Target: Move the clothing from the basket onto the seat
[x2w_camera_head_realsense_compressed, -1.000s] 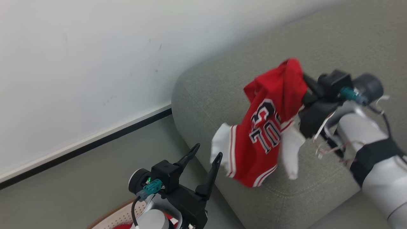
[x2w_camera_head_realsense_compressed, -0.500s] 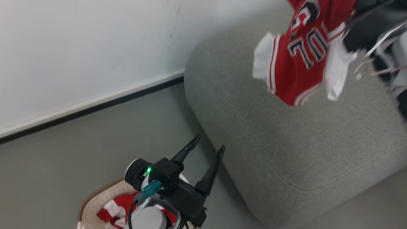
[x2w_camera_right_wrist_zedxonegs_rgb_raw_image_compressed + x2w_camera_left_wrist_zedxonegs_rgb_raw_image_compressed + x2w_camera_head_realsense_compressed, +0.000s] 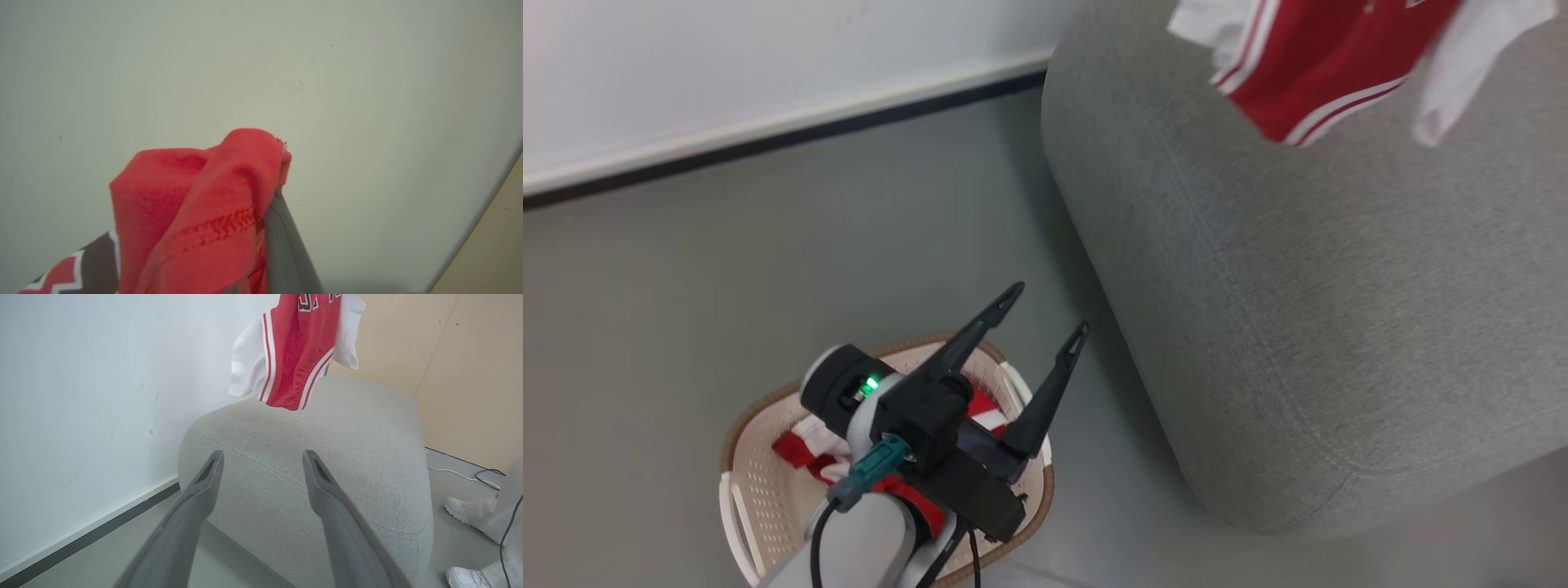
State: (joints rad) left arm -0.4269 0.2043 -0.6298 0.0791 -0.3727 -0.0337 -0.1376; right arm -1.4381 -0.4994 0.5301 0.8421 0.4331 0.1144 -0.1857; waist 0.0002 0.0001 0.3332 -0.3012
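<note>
Up at 1 o'clock in the head view: a red garment [image 3: 1307, 65] with white panels and stripes, hanging over the seat [image 3: 1298, 327], hem apparently clear of the grey cushion, top cut off by the frame edge. Pinched in the right tool [image 3: 271, 204], clamped narrow on a bunched red fold, with one dark finger [image 3: 282, 245] bare at 5 o'clock of that fold in the right wrist view and a scrap of navy-and-white lettering down at 7 o'clock. Down at 7 o'clock in the head view: the left tool [image 3: 1047, 310], spread wide, nothing between its fingers, raised over the basket [image 3: 760, 406] and pointing toward 1 o'clock. Inside the basket, more clothing [image 3: 796, 447], red with white stripes, partly hidden by the left arm [image 3: 866, 547]. Basket on the grey floor [image 3: 768, 269], near the seat's rounded corner at its 3 o'clock, not touching. Pale wall [image 3: 727, 65] with a dark skirting line [image 3: 768, 143] across 11 o'clock. In the left wrist view, at 4 o'clock beyond the seat, a person's white shoes [image 3: 457, 506] and a thin cable [image 3: 461, 475] on the floor.
</note>
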